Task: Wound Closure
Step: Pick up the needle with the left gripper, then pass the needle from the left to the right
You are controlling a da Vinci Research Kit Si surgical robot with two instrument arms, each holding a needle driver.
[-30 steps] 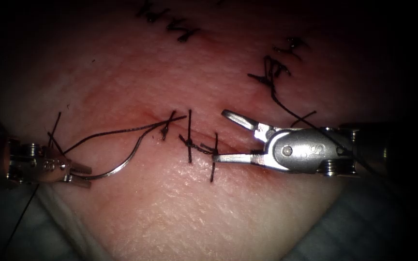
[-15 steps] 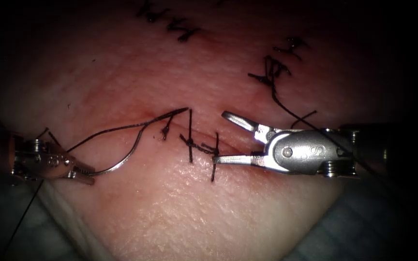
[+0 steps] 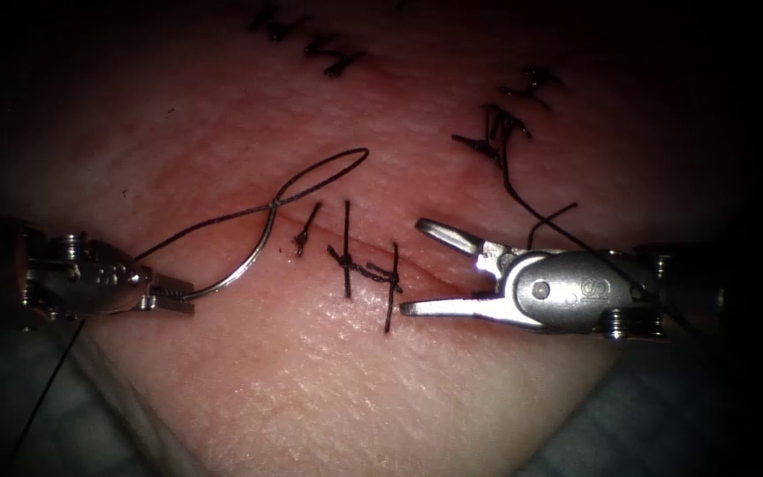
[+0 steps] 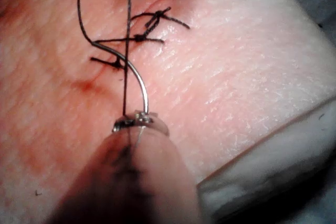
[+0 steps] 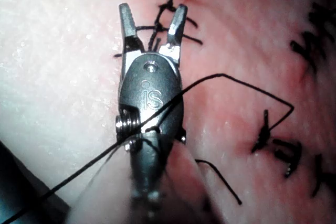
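A: Nearest us, what is the left pincer (image 3: 172, 298) doing?

B: It is clenched on the needle (image 3: 238, 267) at one end of its curve. The needle is a thin, bright steel arc lying free above the tissue (image 3: 328, 389), left of the cut (image 3: 417, 265), not in the flesh.

A: And the right pincer (image 3: 421, 268)?

B: Released, jaws spread wide, grasping nothing. Its lower jaw lies just beside the knotted stitches (image 3: 368, 269) on the cut.

A: What could go wrong?

B: I judge the loop (image 3: 320, 177) the main risk. The thread (image 3: 209, 225) is fine, dark and wiry, and it curls into an oval beyond the needle. A pull could tighten it into a snag, or catch it on the stiff cut ends standing up from the stitches.

A: Anything else?

B: A strand drapes over the right tool's smooth metal body (image 5: 152, 98); it could hook on the joint. The tissue is pale, moist and grainy, soft enough to tear, with red fluid (image 3: 258, 208) along the cut. Farther back sit dark older stitches (image 3: 501, 128).
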